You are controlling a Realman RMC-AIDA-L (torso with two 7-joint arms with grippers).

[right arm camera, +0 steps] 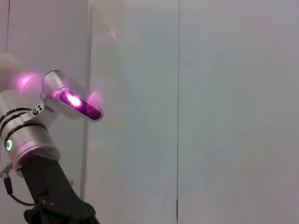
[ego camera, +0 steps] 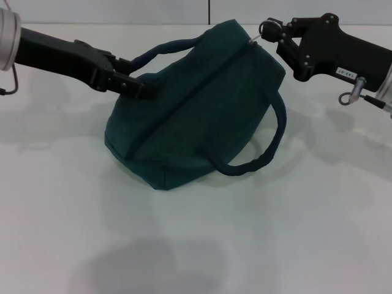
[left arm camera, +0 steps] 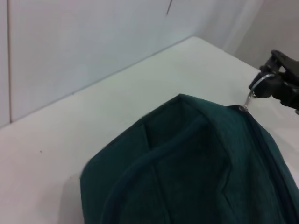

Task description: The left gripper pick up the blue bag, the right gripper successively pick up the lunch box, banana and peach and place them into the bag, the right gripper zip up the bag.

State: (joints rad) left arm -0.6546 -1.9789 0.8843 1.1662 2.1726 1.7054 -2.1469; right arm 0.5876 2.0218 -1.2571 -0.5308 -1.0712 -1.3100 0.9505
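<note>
Soft teal fabric blue bag (ego camera: 202,116), zipped shut, tilted. Left gripper (ego camera: 136,86) is open at its 9 o'clock edge; right gripper (ego camera: 272,32) pinches metal zip ring (ego camera: 255,38) at 1 o'clock.

Plain white matte tabletop (ego camera: 257,245) fills foreground, w/ soft grey shadows near front edge. Pale grey-white panelled wall (ego camera: 122,11) behind it, thin dark vertical seam (ego camera: 209,11) btwn panels. Light even, diffuse.

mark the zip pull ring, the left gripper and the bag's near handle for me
zip pull ring (ego camera: 267,27), head view: on the metal ring at the right gripper's (ego camera: 274,32) fingertips.
left gripper (ego camera: 139,87), head view: fingertips at the blue bag's (ego camera: 184,131) edge.
near handle (ego camera: 257,160), head view: loop's lower curve.
</note>
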